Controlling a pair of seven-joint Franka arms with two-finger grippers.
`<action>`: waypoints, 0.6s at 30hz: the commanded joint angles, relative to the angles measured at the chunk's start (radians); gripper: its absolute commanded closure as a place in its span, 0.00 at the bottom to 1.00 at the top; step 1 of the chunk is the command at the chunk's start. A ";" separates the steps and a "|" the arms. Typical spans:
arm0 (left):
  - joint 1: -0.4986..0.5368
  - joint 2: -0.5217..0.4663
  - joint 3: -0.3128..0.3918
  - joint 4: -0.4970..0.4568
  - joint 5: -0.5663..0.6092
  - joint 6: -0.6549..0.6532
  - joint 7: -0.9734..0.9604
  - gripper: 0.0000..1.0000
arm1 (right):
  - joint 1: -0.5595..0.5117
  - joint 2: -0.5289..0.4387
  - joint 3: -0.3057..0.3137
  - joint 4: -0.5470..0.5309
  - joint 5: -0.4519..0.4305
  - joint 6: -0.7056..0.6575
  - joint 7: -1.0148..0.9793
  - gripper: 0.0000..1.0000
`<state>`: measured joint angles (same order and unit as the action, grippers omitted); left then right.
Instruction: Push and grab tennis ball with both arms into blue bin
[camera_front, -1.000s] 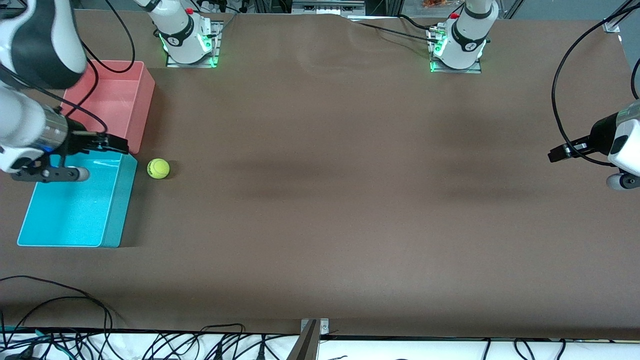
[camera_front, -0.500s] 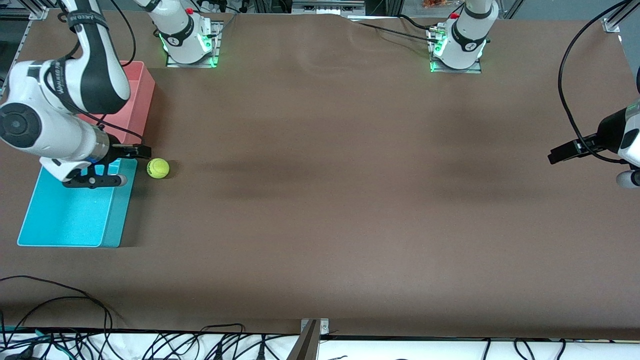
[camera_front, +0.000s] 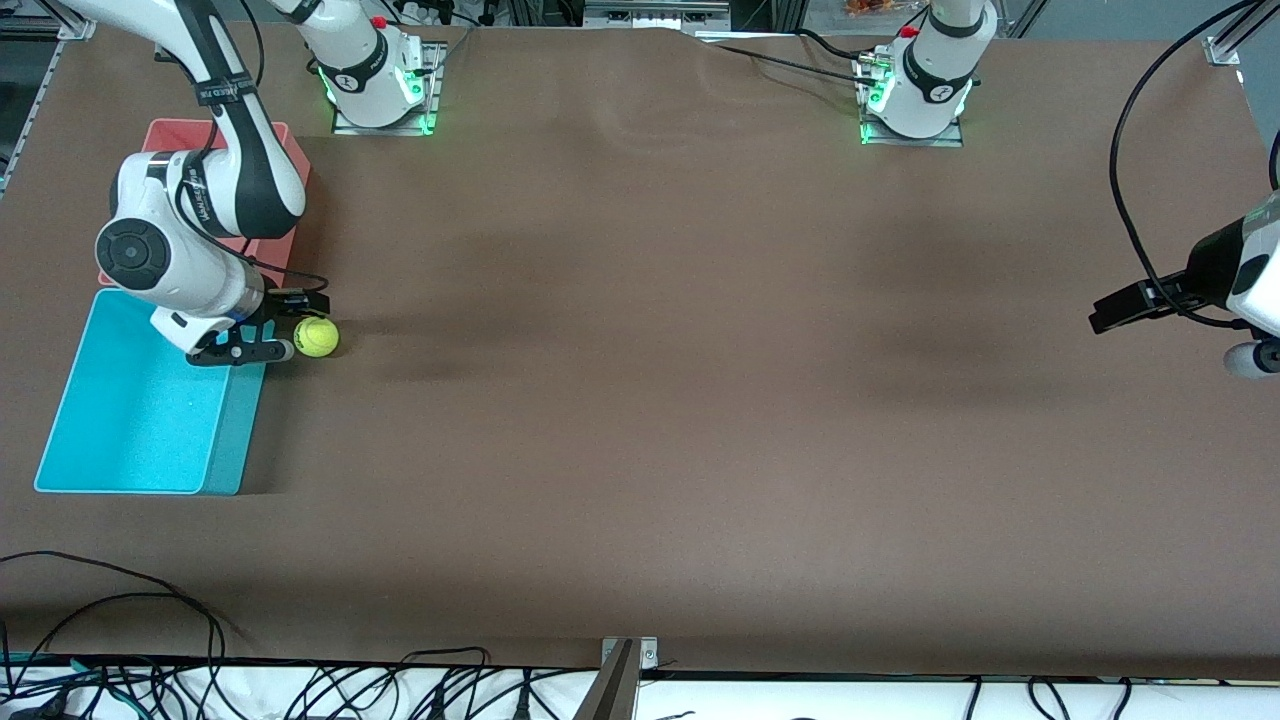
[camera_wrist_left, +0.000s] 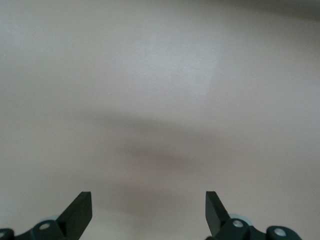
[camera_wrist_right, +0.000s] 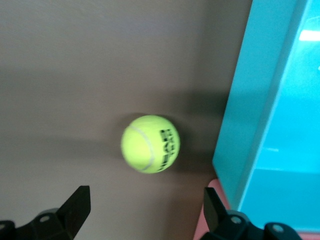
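Observation:
The tennis ball (camera_front: 316, 337) lies on the brown table beside the blue bin (camera_front: 140, 400), close to the bin's corner that adjoins the pink bin. My right gripper (camera_front: 293, 326) hangs above that corner, still well clear of the ball. It is open, and in the right wrist view the ball (camera_wrist_right: 150, 144) lies ahead of the gripper (camera_wrist_right: 146, 205), not between the fingers, with the bin wall (camera_wrist_right: 260, 115) alongside. My left gripper (camera_front: 1120, 308) waits open over the left arm's end of the table. The left wrist view shows only bare table past the gripper (camera_wrist_left: 148, 207).
A pink bin (camera_front: 285, 195) stands against the blue bin, farther from the front camera, mostly hidden by my right arm. Its corner (camera_wrist_right: 212, 215) shows in the right wrist view. Cables hang along the table's front edge (camera_front: 640, 665).
My right gripper has swung from over the blue bin down toward the ball. The ball has not moved. My left arm has barely shifted.

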<state>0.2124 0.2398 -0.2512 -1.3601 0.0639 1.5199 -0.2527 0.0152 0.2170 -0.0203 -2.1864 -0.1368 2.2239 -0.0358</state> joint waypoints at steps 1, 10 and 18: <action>-0.002 0.009 -0.008 0.027 -0.024 -0.003 0.035 0.00 | -0.001 -0.013 -0.026 -0.041 -0.020 0.068 -0.044 0.00; 0.001 0.009 -0.008 0.078 -0.030 -0.012 0.027 0.00 | -0.001 0.010 -0.024 -0.047 -0.006 0.106 -0.032 0.00; -0.010 -0.033 -0.026 0.038 -0.010 -0.010 0.029 0.00 | 0.000 0.077 -0.023 -0.053 -0.001 0.181 -0.030 0.00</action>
<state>0.2090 0.2360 -0.2692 -1.3081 0.0625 1.5243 -0.2455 0.0151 0.2531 -0.0457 -2.2247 -0.1373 2.3467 -0.0635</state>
